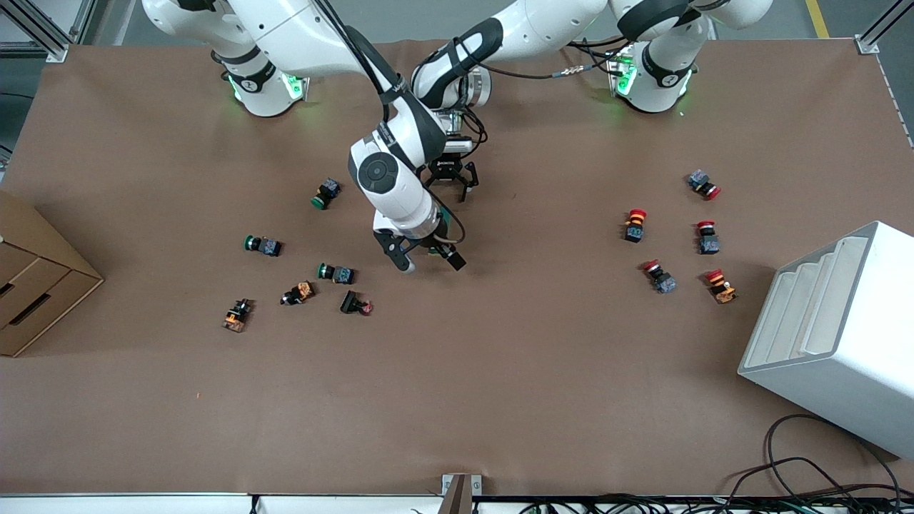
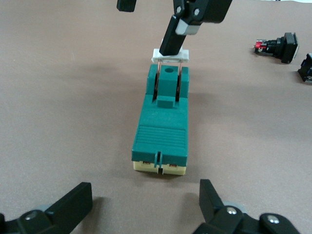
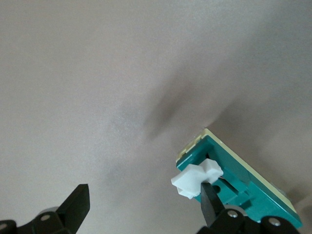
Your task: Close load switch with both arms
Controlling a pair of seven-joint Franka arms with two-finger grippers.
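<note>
Here, a brown mat [image 1: 500, 371] covers the table, with grey floor at its edges. The load switch [image 2: 163, 122] lies flat mid-table, largely hidden under the right arm from the front. The right gripper [image 1: 428, 260] hangs over it, jaws apart, one fingertip [image 2: 170, 41] seemingly touching the white lever [image 2: 170, 55]. The left gripper [image 1: 450, 187] hovers low just beside the switch's other end, jaws spread wide. Push-buttons [image 1: 334, 273] are scattered toward both ends, with a cardboard box [image 1: 32, 285] and a white rack [image 1: 835, 335] at the sides.

Load switch [image 2: 161, 131]: matt green plastic body, cream plastic base, white plastic lever [image 2: 170, 55] on bare metal rods. Beneath the load switch, table [image 1: 500, 371]: matt brown, smooth covering.
</note>
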